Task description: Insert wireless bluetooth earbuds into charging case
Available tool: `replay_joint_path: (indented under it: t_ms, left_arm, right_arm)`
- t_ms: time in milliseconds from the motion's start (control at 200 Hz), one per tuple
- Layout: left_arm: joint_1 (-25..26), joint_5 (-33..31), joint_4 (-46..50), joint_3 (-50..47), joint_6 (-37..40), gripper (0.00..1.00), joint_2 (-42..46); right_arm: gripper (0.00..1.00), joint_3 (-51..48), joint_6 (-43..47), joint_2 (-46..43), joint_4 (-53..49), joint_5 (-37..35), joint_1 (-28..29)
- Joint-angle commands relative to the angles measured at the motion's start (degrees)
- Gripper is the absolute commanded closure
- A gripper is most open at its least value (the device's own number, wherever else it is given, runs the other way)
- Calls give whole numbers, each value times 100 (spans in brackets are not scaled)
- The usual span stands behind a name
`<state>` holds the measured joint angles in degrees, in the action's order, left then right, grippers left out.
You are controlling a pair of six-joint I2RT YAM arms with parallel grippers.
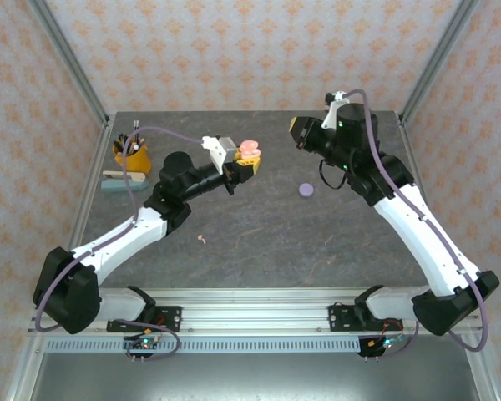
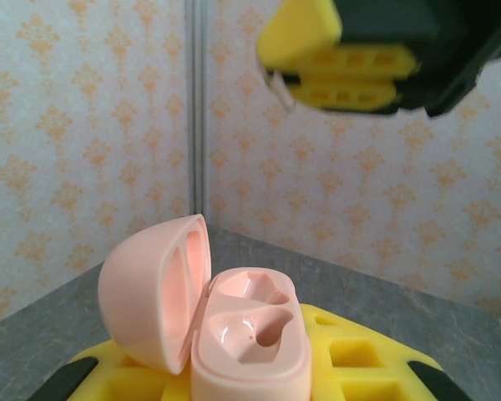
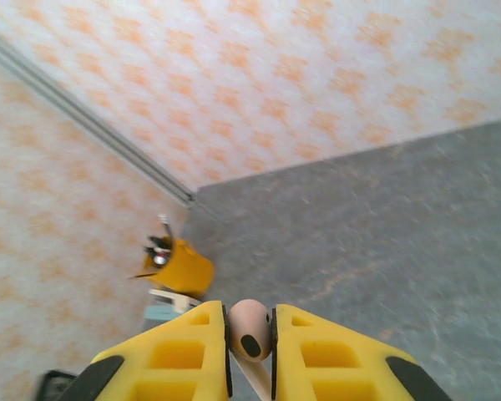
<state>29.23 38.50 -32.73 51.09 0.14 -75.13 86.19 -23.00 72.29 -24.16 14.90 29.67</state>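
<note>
The open case (image 2: 249, 342) sits in the left claw (image 1: 244, 167), above the counter's (image 1: 259, 225) far middle. To its right, the right claw (image 3: 250, 355) pinches 1 earbud (image 3: 250, 327). On the counter lie 1 closed case (image 1: 306, 190) right of centre, 1 loose earbud (image 1: 202, 238) nearer the bases, and 1 cup (image 1: 132, 155) far left.

Pink charging case (image 2: 234, 326): lid hinged open to its left, both wells empty, held off the tabletop between the left gripper (image 1: 249, 164) pads, toward the far edge.
Pink earbud (image 3: 250, 331): pinched in the right gripper (image 3: 250, 322), stem down.
Second pink earbud (image 1: 203, 238): loose, left of centre, toward the near edge.
Lilac case (image 1: 306, 190): closed, flat, right of centre.
</note>
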Motion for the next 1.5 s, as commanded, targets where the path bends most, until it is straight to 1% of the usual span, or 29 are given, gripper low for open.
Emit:
replay_joint_path:
  t_ms: [0, 245, 591, 1181, 1491]
  left_arm:
    - [133, 80, -94, 366, 398, 98, -71]
    - [220, 113, -341, 1011, 461, 98, -556]
    - [286, 192, -463, 1764, 356, 98, -871]
    - [346, 158, -657, 1852, 110, 98, -835]
    - [347, 37, -684, 1916, 23, 98, -828]
  right_arm:
    - [83, 181, 143, -159, 721, 647, -14]
    - [84, 84, 121, -360, 1603, 1372, -14]
    - [84, -250, 39, -417, 2116, 1499, -14]
    - [83, -833, -481, -422, 2814, 1721, -14]
    - [84, -1034, -565, -422, 2931, 1719, -14]
